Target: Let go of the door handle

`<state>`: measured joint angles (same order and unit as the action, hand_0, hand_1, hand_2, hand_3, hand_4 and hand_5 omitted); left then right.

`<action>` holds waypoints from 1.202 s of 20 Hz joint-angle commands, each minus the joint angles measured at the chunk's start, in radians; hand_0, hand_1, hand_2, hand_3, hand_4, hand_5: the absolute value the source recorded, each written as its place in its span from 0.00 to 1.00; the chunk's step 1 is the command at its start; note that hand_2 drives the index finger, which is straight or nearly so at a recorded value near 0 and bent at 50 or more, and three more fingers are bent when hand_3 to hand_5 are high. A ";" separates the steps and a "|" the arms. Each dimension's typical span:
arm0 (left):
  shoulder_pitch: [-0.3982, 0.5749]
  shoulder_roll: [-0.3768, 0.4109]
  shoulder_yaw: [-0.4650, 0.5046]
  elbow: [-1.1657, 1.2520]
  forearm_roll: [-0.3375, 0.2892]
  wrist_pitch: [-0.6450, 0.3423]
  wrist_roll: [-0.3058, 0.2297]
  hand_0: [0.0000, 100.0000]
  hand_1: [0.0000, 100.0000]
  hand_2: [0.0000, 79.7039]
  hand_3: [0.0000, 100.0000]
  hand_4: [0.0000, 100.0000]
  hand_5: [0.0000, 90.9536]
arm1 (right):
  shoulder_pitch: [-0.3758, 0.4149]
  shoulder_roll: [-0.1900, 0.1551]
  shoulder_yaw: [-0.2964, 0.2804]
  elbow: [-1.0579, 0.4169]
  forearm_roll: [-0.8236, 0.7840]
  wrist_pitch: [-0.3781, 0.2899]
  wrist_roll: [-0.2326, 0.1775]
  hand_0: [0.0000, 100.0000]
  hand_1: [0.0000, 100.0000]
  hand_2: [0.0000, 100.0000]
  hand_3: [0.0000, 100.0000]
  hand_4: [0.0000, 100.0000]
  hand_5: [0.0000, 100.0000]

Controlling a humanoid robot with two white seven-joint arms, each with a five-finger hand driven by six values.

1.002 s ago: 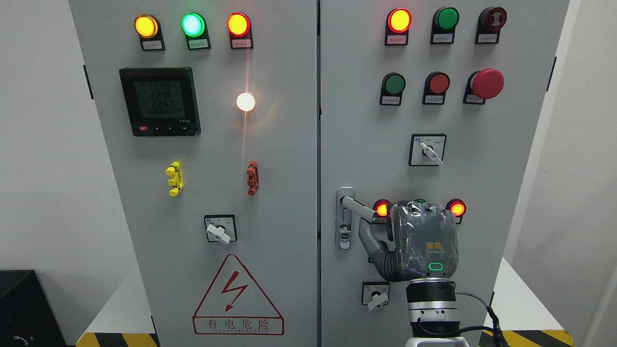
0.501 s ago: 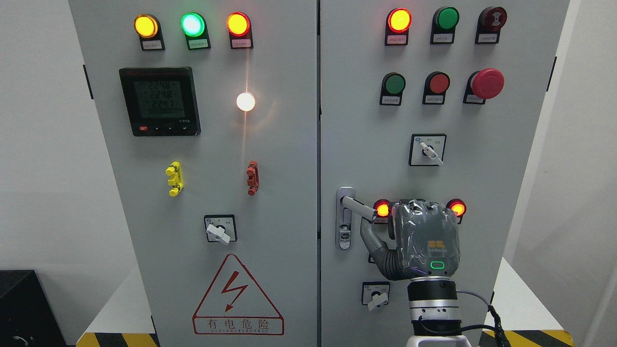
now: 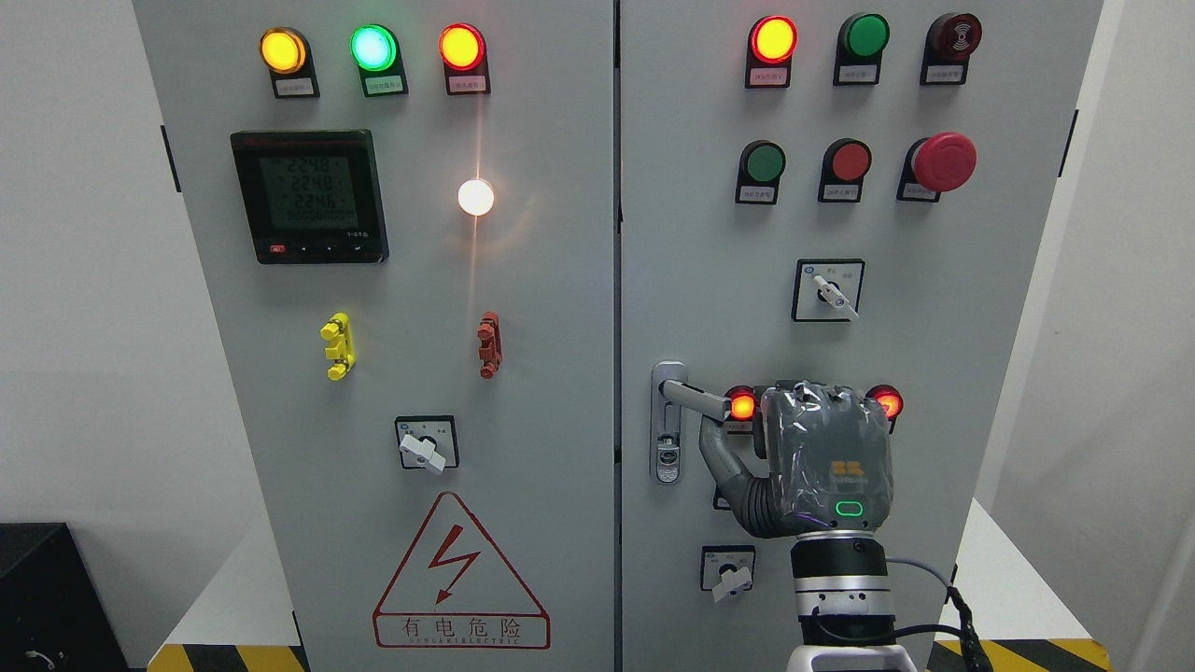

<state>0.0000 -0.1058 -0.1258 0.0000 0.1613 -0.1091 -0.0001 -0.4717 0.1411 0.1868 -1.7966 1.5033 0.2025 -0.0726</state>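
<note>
Since a second ago my right hand (image 3: 826, 457) has held the door handle (image 3: 698, 399) nearly level; fingers curled round its right end, I back straight off.

1. Only one view is being given, from the robot's head, so no second view is sharing any part of the scene.
2. The camera is looking straight ahead at the front of a grey cabinet (image 3: 523, 373) with two doors, close enough that the doors are filling most of the frame and running past its top and bottom edges.
3. It is sitting roughly level with the middle of the panels, the door seam (image 3: 617, 280) lying near the picture's centre.
4. White wall is showing at both sides, and the robot hand (image 3: 822, 462) is rising from the lower right.
</note>
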 commanded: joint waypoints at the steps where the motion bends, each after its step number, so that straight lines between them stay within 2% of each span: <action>1: -0.026 0.000 0.000 0.029 0.000 0.000 0.000 0.12 0.56 0.00 0.00 0.00 0.00 | -0.001 0.000 -0.001 -0.001 0.000 0.000 0.000 0.49 0.38 0.95 1.00 1.00 1.00; 14: -0.026 0.000 0.000 0.029 0.001 0.000 0.000 0.12 0.56 0.00 0.00 0.00 0.00 | 0.005 0.002 -0.001 -0.004 -0.006 0.000 -0.001 0.50 0.37 0.95 1.00 1.00 1.00; 21: -0.026 0.000 0.000 0.029 0.000 0.000 0.000 0.12 0.56 0.00 0.00 0.00 0.00 | 0.039 0.000 0.000 -0.021 -0.006 -0.009 -0.007 0.51 0.36 0.94 1.00 1.00 1.00; 24: -0.026 0.000 0.000 0.029 0.000 0.000 0.000 0.12 0.56 0.00 0.00 0.00 0.00 | 0.077 -0.002 -0.001 -0.047 -0.006 -0.035 -0.009 0.51 0.35 0.92 1.00 1.00 1.00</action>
<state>0.0000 -0.1058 -0.1258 0.0000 0.1613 -0.1091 -0.0002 -0.4357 0.1419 0.1867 -1.8111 1.4974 0.1845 -0.0785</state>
